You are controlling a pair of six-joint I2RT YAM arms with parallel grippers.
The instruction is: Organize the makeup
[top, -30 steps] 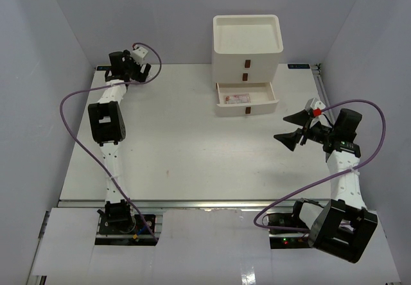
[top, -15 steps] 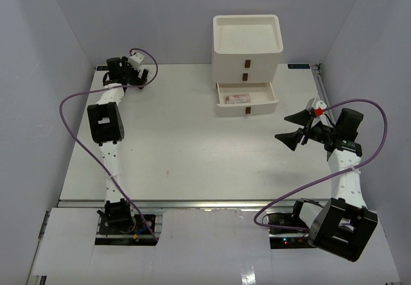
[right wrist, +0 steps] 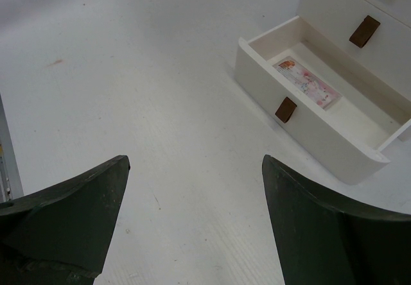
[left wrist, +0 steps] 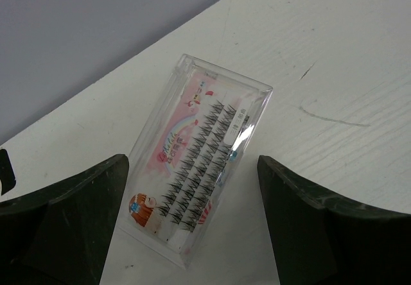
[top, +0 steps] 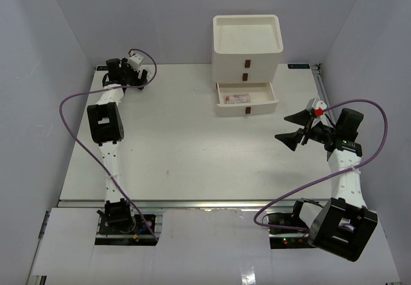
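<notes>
A flat clear packet [left wrist: 192, 163] with a pink card and rows of black lashes lies on the white table by the back wall. My left gripper [left wrist: 192, 221] hangs over it at the table's far left corner [top: 122, 73], open. Its dark fingers [left wrist: 70, 201] stand wide on either side of the packet's near end without touching it. A second pink-red packet [right wrist: 307, 83] lies inside the pulled-out bottom drawer [top: 247, 97]. My right gripper [top: 288, 128] hovers open over bare table at the right, pointing toward the drawer, with nothing between its fingers [right wrist: 321, 221].
The white three-drawer box [top: 246, 44] with brown handles stands at the back middle, its two upper drawers shut. Purple cables loop from both arms. Grey walls close in the back and both sides.
The left wrist has come down a little and settled over the packet. The right arm has not moved.
</notes>
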